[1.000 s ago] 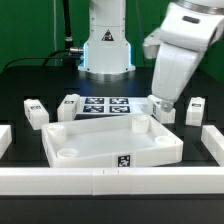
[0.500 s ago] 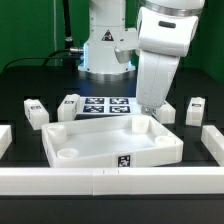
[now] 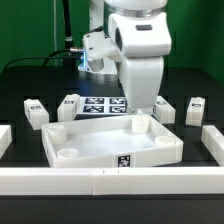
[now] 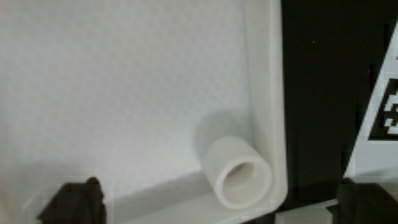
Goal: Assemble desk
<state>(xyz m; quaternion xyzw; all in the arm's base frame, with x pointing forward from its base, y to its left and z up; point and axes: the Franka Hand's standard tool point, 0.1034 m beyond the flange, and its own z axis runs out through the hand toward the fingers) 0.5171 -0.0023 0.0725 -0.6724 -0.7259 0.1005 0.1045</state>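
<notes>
The desk's white tabletop (image 3: 110,142) lies rim up at the middle of the table, with a tag on its front wall. Four white legs lie behind it: two at the exterior view's left (image 3: 35,113) (image 3: 70,105) and two at its right (image 3: 164,108) (image 3: 196,108). My gripper (image 3: 138,108) hangs over the tabletop's far rim, near its far right corner. In the wrist view the gripper (image 4: 221,203) is open, its dark fingertips (image 4: 75,200) wide apart on either side of a round socket (image 4: 240,172) and the rim (image 4: 276,80). Nothing is held.
The marker board (image 3: 104,105) lies behind the tabletop, and its edge shows in the wrist view (image 4: 381,100). Long white border rails run along the front (image 3: 110,181), the left (image 3: 5,137) and the right (image 3: 212,140). The robot's base (image 3: 100,50) stands at the back.
The arm has swung from the exterior view's right toward the middle and now stands over the tabletop's far rim. The gripper stayed open. No part has moved.
</notes>
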